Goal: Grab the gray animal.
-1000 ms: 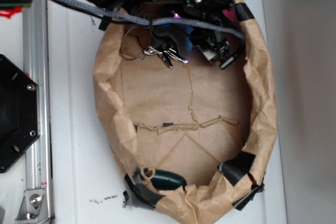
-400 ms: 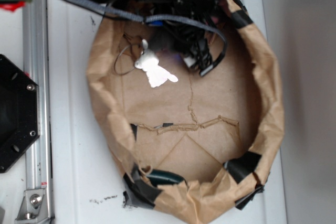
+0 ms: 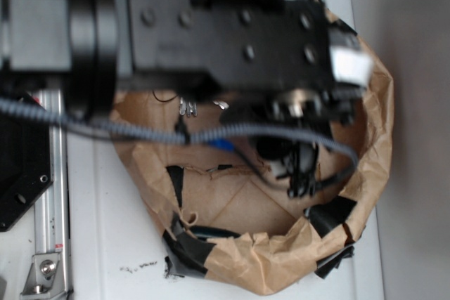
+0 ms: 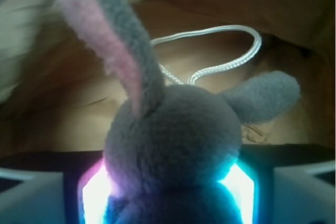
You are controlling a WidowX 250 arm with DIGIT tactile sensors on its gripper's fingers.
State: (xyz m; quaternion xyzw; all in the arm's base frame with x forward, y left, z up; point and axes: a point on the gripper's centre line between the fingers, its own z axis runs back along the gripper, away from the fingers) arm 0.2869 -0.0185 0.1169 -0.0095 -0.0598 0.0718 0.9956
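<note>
In the wrist view the gray animal (image 4: 173, 140) fills the middle. It is a soft gray bunny with one upright ear lined in pink and one ear lying out to the right. My gripper (image 4: 168, 192) is shut on its body, with a glowing pad (image 4: 97, 195) pressed against each side. In the exterior view the gripper (image 3: 299, 170) hangs inside the brown paper bag (image 3: 369, 145), right of centre. The arm hides the animal there.
Silver keys (image 3: 188, 108) lie at the bag's far left, partly under the arm. A small dark green object (image 3: 211, 232) sits by the taped near rim. A white cord (image 4: 226, 51) loops behind the bunny. A black plate (image 3: 21, 173) and a metal rail (image 3: 49, 194) stand to the left.
The arm has swung from the bag's far end towards its middle right and now covers the top of the exterior view. The bag stands where it was and the keys are mostly covered.
</note>
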